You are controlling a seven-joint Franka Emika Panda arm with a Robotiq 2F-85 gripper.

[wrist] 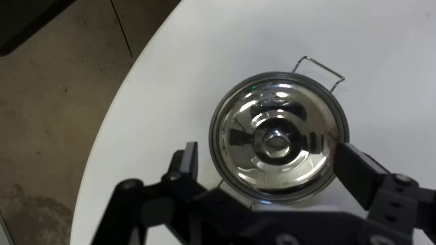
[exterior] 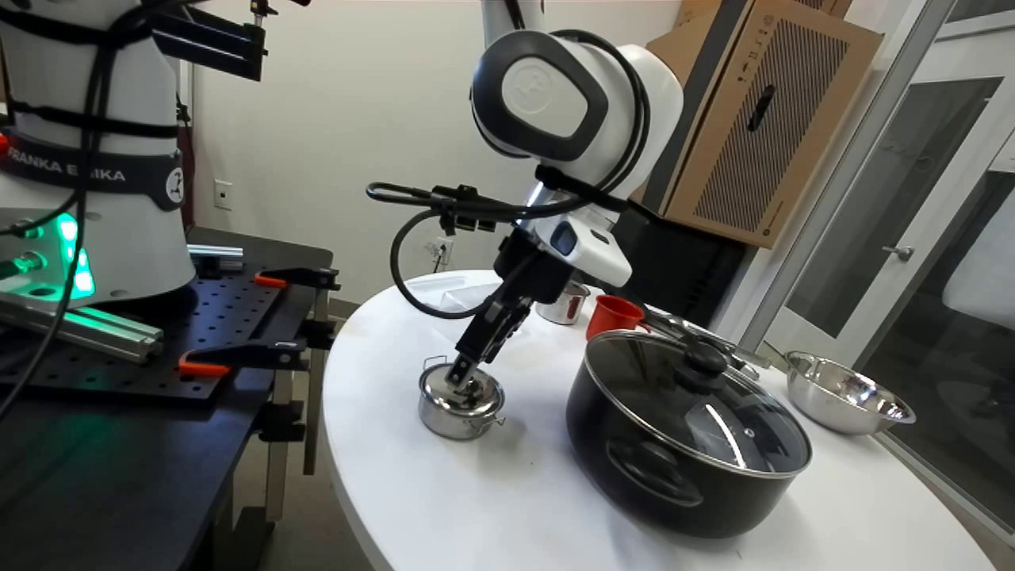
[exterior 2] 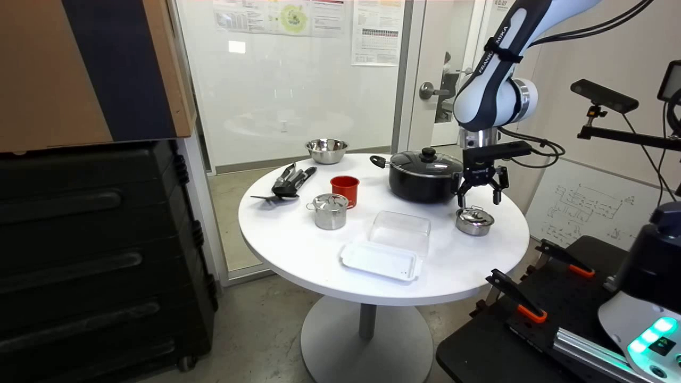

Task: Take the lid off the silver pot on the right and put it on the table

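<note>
While a pale wall point(exterior: 333, 111) rises behind, a dark bench point(exterior: 95, 476) stands just beside the round table point(exterior 2: 287, 234), a strip of concrete floor point(wrist: 61, 112) showing between them. The table's top is smooth and white, and its curved edge swings past on the bench side with a bare margin inside it. Well in from there stands the large black pot point(exterior 2: 420, 185). In an exterior view a clear container point(exterior 2: 400, 229), a white tray point(exterior 2: 380, 260), a taller steel pot point(exterior 2: 330, 217) and a red mug point(exterior 2: 348, 189) share the surface. The gripper point(wrist: 266, 149) hangs low over the table. In an exterior view its fingers point(exterior: 476, 345) line up and read almost as one; the wrist view shows them spread wide, with nothing in their hold. Beneath stands the silver pot point(exterior: 450, 424), upright near the table's edge, open surface around it. Its lid point(wrist: 278, 136) is in place on top, a finger to either side; the one at the wrist view's left is clear of the rim, while whether the one at its right touches is hard to tell. Between the fingers, at the lid's middle, sits the little knob point(wrist: 276, 145).
</note>
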